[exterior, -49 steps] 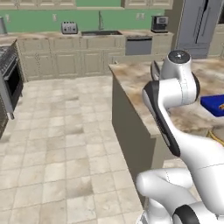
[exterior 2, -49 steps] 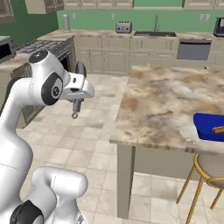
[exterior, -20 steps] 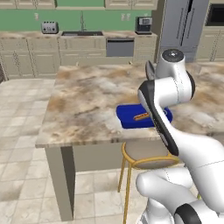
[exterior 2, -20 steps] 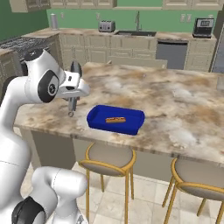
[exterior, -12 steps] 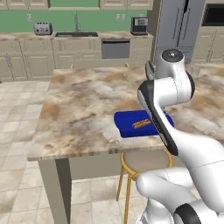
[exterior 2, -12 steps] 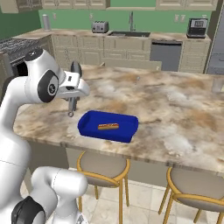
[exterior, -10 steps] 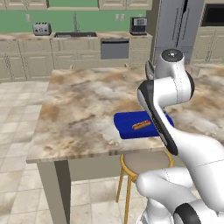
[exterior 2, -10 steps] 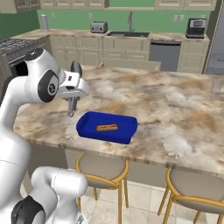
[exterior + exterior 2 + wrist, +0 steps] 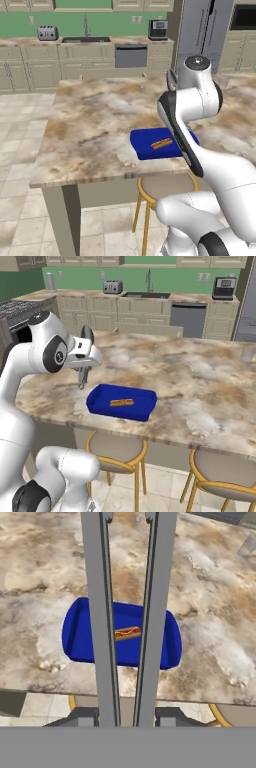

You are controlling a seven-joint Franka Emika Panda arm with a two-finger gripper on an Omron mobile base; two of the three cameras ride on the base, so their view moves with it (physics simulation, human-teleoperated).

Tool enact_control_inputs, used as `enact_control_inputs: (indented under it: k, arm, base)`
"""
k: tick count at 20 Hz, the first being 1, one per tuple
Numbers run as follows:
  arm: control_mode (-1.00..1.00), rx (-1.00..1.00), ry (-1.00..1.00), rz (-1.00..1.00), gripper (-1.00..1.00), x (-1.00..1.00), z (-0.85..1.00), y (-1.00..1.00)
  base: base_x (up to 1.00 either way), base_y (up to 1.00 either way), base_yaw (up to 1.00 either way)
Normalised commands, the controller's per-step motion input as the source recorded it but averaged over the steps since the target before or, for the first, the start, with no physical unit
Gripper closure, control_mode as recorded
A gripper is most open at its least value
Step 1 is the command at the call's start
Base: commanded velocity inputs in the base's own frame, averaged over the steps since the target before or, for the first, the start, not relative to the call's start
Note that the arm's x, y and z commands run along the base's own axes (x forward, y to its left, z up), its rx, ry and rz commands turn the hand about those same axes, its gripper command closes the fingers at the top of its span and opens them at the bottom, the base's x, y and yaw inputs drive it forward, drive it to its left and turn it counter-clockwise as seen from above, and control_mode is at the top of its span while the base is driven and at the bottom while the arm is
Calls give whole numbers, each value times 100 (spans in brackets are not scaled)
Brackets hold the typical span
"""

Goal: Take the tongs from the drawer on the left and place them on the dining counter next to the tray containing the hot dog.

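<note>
So the tabletop here is one big slab of marbled stone, brown, beige and white swirls, smooth and a bit glossy. Sitting on it is one tray, bright blue, rectangular with rounded corners and low raised walls, plastic-looking. Inside it there's one hot dog, an orange-brown sausage in a tan bun, way shorter than the tray, roughly in the middle.

The jaws are partly closed and clamped on the tongs: one pair, two long flat dark grey metal strips. In the hand view they run straight up from the finger tips toward 12 o'clock, spreading apart a bit toward the far end. The hot dog shows right in the gap between the two strips.

From the right base view the tongs hang down from the hand, off the tabletop, just at 9 o'clock of the tray's left end, not touching it.

Two round stools with tan seats are tucked under the tabletop edge.
</note>
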Motion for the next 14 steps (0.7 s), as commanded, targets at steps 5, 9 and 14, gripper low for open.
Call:
enact_control_inputs:
  k: [5, 9, 14]
  arm:
    - [-100, 0, 9, 0, 100, 33, -13, 0]
    - [-100, 4, 16, 0, 100, 53, -11, -18]
    - [-100, 3, 15, 0, 100, 39, -3, -37]
  base:
    - [19, 0, 0]
    - [0, 0, 0]
    - [0, 0, 0]
